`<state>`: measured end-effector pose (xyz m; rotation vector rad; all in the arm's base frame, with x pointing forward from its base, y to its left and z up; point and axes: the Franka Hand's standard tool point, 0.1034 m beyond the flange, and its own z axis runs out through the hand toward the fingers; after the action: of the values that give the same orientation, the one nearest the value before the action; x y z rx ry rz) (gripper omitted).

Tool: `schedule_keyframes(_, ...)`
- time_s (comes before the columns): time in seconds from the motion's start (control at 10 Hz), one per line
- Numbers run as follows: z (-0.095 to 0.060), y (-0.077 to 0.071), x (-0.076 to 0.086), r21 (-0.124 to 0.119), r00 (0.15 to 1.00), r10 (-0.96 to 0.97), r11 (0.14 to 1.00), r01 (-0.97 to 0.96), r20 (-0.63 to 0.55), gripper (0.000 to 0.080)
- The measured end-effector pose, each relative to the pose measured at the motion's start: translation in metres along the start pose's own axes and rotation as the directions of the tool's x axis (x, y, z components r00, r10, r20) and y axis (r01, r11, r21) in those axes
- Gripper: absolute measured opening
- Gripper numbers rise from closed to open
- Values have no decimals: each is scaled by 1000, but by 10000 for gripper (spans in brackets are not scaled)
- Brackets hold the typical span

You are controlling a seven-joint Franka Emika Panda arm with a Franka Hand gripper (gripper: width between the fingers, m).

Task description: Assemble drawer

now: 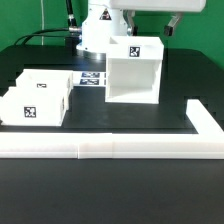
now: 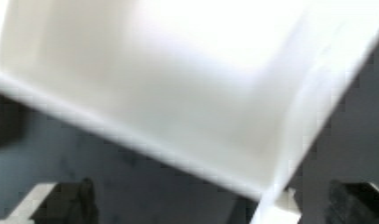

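Observation:
The drawer's large white housing [image 1: 133, 72] stands upright in the middle of the table with its open side toward the exterior camera and a tag on top. Two small white trays [image 1: 50, 85] [image 1: 35, 108] with tags sit one behind the other at the exterior view's left. My gripper [image 1: 152, 20] hangs above the housing's back edge, partly cut off by the frame. In the wrist view the gripper [image 2: 207, 205] is open, with its dark fingers [image 2: 61, 200] far apart. A blurred white wall of the housing [image 2: 168, 80] fills the view, and its edge runs down between the fingers.
The long low white L-shaped border rail [image 1: 110, 148] runs along the front and up the exterior view's right [image 1: 205, 122]. The marker board [image 1: 92, 78] lies between the trays and the housing. The arm's white base [image 1: 95, 35] stands behind.

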<state>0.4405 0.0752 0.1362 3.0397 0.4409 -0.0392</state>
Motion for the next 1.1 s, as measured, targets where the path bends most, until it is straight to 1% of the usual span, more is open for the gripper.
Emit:
schedule_keyframes(0.1, 1, -3, -3, 7, 999, 28, 1000, -29, 16, 650)
schedule_keyframes(0.2, 0, -6, -5, 22, 993, 111, 993, -112, 28, 650)
schedule_keyframes(0.3, 0, -8, -4, 26, 991, 135, 990, -136, 22, 650)
schedule_keyframes(0.6, 1, -7, -5, 28, 990, 139, 990, -140, 24, 650)
schedule_keyframes(0.7, 4, -7, -7, 54, 981, 193, 980, -194, 26, 650)
schedule_keyframes(0.8, 8, -11, -11, 84, 965, 262, 961, -263, 18, 650)
schedule_keyframes(1.0, 19, -23, -17, 118, 927, 373, 920, -373, 21, 650)
schedule_keyframes(1.1, 21, -26, -19, 122, 919, 393, 911, -394, 29, 650)
